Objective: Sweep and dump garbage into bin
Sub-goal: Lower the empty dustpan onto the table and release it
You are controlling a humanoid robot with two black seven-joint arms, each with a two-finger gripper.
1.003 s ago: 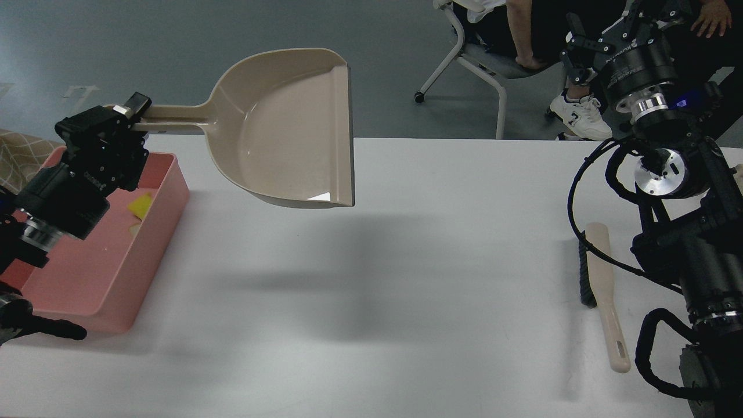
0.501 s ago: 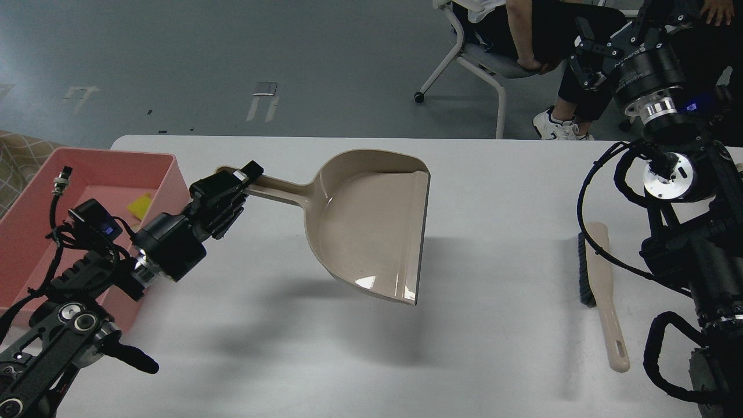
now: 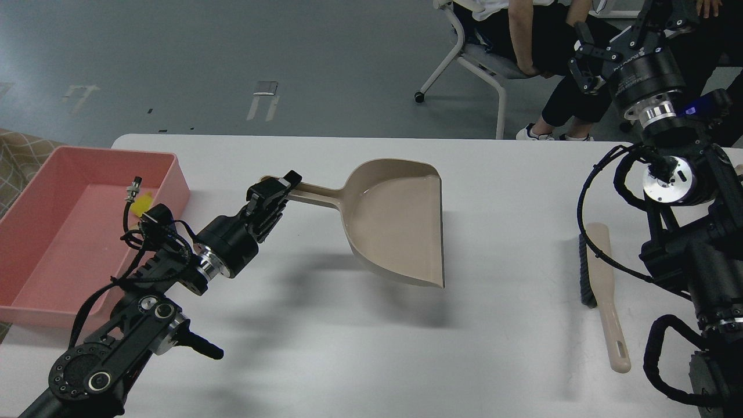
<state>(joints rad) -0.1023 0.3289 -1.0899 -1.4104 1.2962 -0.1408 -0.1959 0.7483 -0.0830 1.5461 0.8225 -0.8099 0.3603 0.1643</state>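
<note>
My left gripper (image 3: 277, 188) is shut on the handle of the beige dustpan (image 3: 400, 223), which it holds low over the middle of the white table (image 3: 348, 348), its open mouth to the right. The pan looks empty. The pink bin (image 3: 69, 232) stands at the table's left edge. A yellow sponge piece (image 3: 142, 203) lies inside it, partly hidden by my arm's cable; the pale slab is not visible. My right gripper (image 3: 630, 23) is raised at the far right, beyond the table's back edge, empty, its fingers spread.
The beige brush (image 3: 601, 290) with dark bristles lies on the table at the right, handle toward me. A person sits on a chair (image 3: 482, 58) behind the table's far right. The table's back edge runs just behind the dustpan.
My left arm has swung the dustpan from high beside the bin to the right and down, to low over the table's middle. The right arm has barely moved.
</note>
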